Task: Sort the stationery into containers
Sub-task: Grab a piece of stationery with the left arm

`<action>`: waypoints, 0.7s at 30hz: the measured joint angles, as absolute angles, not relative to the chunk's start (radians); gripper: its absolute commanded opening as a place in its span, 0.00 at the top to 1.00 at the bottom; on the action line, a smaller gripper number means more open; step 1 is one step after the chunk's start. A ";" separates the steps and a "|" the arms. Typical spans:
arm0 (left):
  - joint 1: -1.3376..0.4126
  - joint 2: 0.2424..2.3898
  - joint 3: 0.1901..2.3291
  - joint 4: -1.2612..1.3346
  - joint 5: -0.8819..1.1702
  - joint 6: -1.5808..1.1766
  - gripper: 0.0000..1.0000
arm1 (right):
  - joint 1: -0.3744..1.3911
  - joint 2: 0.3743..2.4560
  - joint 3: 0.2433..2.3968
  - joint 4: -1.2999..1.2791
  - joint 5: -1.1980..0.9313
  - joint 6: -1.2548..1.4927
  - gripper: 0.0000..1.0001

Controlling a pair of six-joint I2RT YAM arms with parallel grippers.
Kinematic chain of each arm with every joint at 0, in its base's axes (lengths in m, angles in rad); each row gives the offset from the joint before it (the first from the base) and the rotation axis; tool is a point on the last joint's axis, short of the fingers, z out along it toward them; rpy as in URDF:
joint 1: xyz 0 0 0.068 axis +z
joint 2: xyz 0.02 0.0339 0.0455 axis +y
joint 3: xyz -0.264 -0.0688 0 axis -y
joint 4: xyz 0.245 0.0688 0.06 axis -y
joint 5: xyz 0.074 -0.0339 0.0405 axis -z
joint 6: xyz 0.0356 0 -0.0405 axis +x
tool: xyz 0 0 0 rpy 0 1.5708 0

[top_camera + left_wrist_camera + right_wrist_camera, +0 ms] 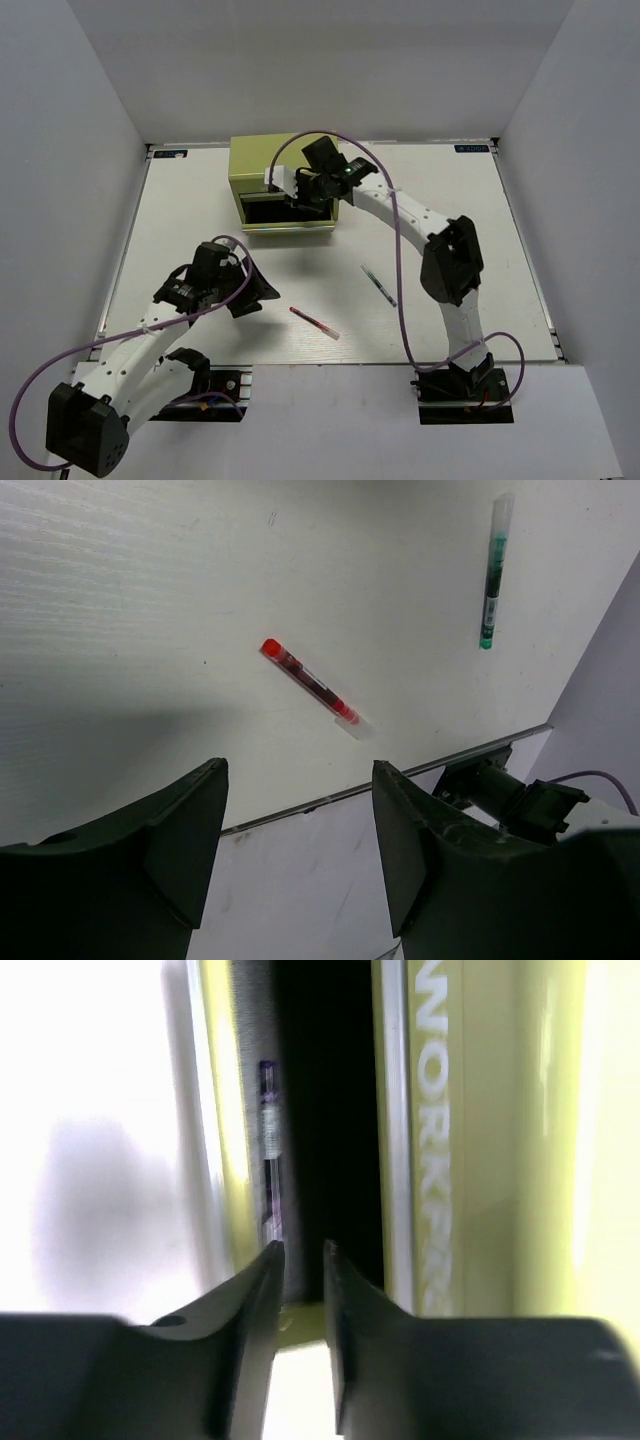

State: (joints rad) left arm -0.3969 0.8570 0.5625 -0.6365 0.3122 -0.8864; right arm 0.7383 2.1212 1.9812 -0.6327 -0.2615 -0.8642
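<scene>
Left hand (300,830) first: spread wide, nothing between its dark fingers (185,845), hanging above the near part of the white surface (120,610). Just ahead of it in its wrist view lies the thin red pen (310,688), flat and on a slant, its red cap pointing away from the surface's edge. Farther off, well apart from the red one, a green pen (491,575) lies flat on the same surface, toward the right arm's side.

Over to the right hand (300,1265): fingers drawn almost together, only a sliver of gap between them. A strip of olive metal shows low in that gap, and whether they pinch it I cannot tell. The hand sits right at the mouth of an open drawer (330,1110) of the olive-green tool chest (262,160), which stands at the far side of the surface. Inside the dark drawer, along one wall, lies a slim pen with a purple end (268,1150). Embossed lettering (435,1140) runs along the chest's front beside the opening.
</scene>
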 measured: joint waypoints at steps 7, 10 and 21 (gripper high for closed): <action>-0.427 0.986 0.567 -0.619 0.338 -0.885 0.39 | 0.691 1.732 1.596 -0.613 -0.318 -0.725 0.91; -0.465 1.039 0.578 -0.634 0.337 -0.903 0.39 | 0.653 1.610 1.417 -0.594 -0.320 -0.675 0.90; -0.636 1.233 0.715 -0.697 0.278 -1.169 0.30 | 0.516 1.436 1.137 -0.536 -0.310 -0.523 0.70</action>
